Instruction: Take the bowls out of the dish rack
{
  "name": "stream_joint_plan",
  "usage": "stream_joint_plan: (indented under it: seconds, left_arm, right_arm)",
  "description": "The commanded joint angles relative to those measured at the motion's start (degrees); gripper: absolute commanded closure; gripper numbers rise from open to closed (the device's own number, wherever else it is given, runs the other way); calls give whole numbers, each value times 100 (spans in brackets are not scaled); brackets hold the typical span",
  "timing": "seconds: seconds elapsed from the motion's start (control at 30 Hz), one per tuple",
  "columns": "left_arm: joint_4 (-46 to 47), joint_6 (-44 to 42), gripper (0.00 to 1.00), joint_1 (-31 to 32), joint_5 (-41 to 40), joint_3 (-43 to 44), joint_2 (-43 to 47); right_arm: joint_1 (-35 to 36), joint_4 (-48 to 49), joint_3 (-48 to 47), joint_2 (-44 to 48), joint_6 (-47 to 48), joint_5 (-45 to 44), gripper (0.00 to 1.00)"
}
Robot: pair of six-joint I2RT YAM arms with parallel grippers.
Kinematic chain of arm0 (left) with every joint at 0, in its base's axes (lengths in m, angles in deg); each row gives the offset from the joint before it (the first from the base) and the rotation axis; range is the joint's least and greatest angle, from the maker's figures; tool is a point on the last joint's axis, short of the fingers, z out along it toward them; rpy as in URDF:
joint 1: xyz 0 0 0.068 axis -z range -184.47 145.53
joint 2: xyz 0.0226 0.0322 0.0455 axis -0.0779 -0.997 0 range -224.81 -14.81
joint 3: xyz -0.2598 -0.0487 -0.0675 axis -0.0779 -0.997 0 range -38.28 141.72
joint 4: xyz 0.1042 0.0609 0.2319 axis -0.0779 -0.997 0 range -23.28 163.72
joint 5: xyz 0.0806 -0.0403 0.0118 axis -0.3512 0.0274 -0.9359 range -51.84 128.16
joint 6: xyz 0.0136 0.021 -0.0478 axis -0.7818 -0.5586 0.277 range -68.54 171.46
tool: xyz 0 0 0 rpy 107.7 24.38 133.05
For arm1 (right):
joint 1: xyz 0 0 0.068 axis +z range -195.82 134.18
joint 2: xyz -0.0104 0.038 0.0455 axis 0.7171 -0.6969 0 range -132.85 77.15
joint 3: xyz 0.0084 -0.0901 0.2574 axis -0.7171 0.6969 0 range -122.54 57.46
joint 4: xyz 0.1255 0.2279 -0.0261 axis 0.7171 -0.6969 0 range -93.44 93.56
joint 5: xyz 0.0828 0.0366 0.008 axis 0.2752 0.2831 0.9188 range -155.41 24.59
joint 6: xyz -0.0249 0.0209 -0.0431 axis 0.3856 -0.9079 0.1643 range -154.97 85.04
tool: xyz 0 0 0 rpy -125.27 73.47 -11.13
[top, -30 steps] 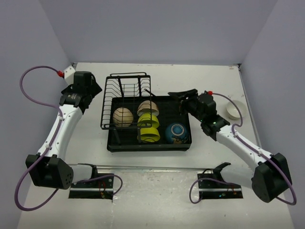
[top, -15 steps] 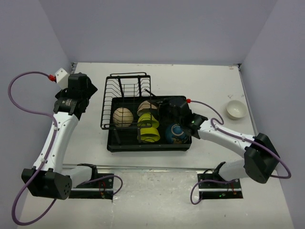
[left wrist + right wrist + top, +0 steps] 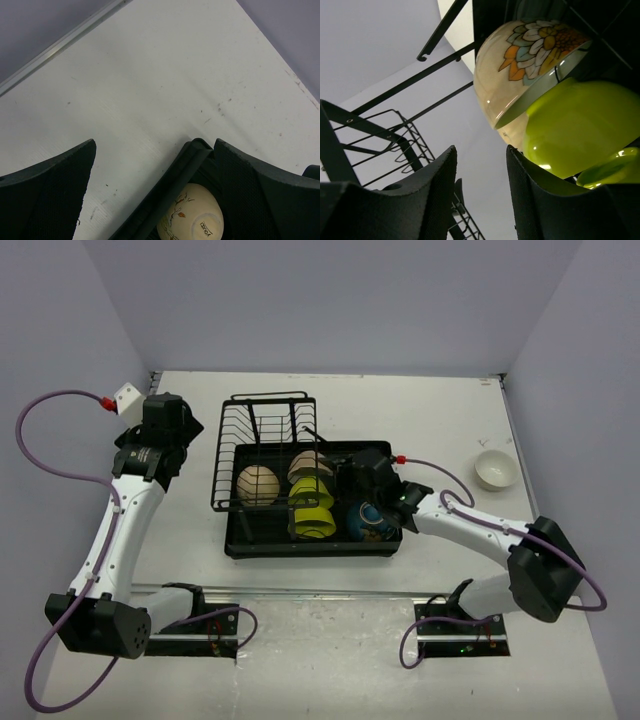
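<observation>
The black dish rack (image 3: 262,420) and its tray (image 3: 300,545) sit mid-table. In them are two tan bowls (image 3: 258,484) (image 3: 310,465), two lime-green bowls (image 3: 312,493) (image 3: 314,521) and a blue bowl (image 3: 370,520). A cream-white bowl (image 3: 494,470) stands on the table at the right. My right gripper (image 3: 346,478) is open and empty inside the tray, just right of the tan and green bowls. The right wrist view shows that gripper (image 3: 481,150), a flowered tan bowl (image 3: 520,55) and a green bowl (image 3: 580,125). My left gripper (image 3: 180,435) is open left of the rack. In its own view the gripper (image 3: 155,145) is above the tray corner (image 3: 185,160) and a tan bowl (image 3: 192,215).
Grey walls close in the table on three sides. The upright wire slots (image 3: 395,130) rise close behind my right fingers. Purple cables loop off both arms. Bare table lies left of the rack (image 3: 190,530) and around the cream-white bowl.
My right gripper has swung left from the tray's right rim into the tray beside the stacked bowls. My left arm has shifted slightly left. The left arm has hardly moved in the last half second.
</observation>
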Motion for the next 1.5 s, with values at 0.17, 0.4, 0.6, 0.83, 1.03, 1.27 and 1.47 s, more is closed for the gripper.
stream_joint_plan:
  seconds: [0.17, 0.4, 0.6, 0.83, 1.03, 1.27, 1.47]
  left_arm:
    - [69, 25, 0, -46, -56, 181, 19]
    - [61, 34, 0, -46, -12, 198, 19]
    - [43, 8, 0, -46, -47, 189, 45]
    - [60, -1, 0, -46, 23, 163, 27]
    - [78, -10, 0, -46, 50, 154, 10]
    - [122, -45, 0, -38, 76, 242, -78]
    - [148, -36, 0, -38, 76, 181, -113]
  right_arm:
    - [34, 348, 159, -265, -795, -304, 53]
    - [34, 735, 45, -695, -681, -340, 53]
    - [26, 972, 1, -1003, -812, -462, 54]
    - [8, 1113, -34, -1153, -848, -541, 62]
    - [-106, 1051, -52, -1153, -857, -524, 89]
    - [-212, 1043, -52, -1223, -927, -445, 100]
    - [-238, 1805, 264, -1276, -865, -331, 100]
